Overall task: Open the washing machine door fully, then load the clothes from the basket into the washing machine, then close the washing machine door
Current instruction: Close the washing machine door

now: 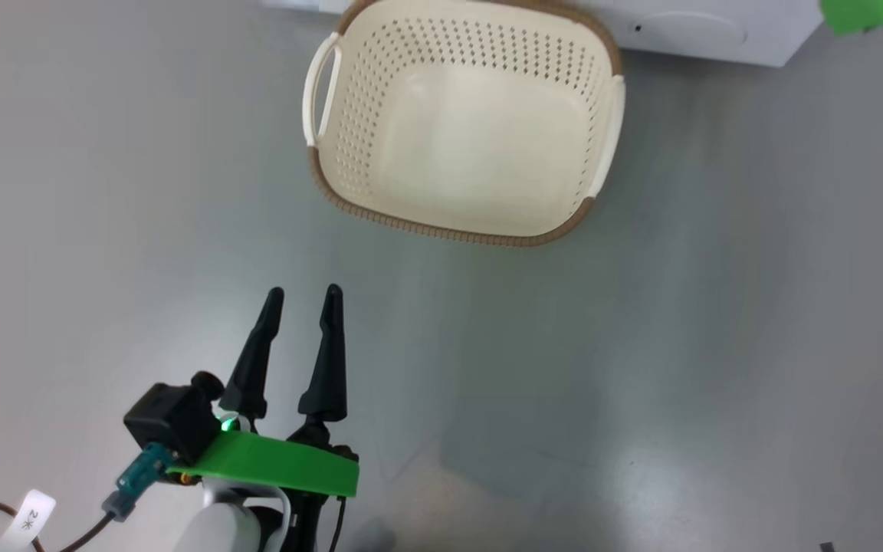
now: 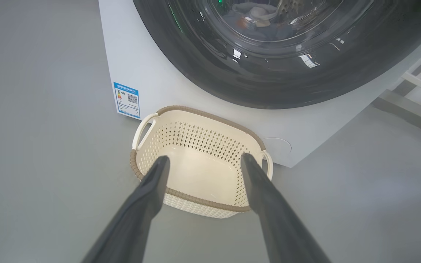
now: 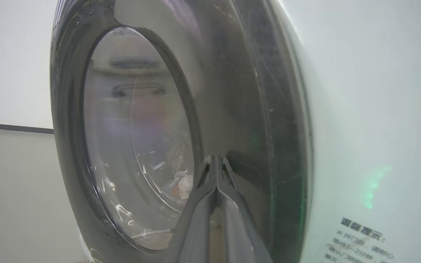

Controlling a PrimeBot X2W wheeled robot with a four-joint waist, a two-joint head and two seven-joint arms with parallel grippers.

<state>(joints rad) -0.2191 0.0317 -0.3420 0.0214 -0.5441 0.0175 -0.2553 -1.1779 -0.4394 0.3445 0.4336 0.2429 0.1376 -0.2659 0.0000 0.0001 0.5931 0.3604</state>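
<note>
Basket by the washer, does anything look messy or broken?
Nothing stands out. The basket sits upright and empty on the floor, before the washing machine, whose door looks shut.

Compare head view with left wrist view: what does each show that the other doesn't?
Head, not left wrist: green bracket and cable tag behind the left end effector. Left wrist, not head: washing machine door, clothes behind its glass, blue label. Both: empty basket, that end effector open, washing machine's white front, grey floor.
</note>
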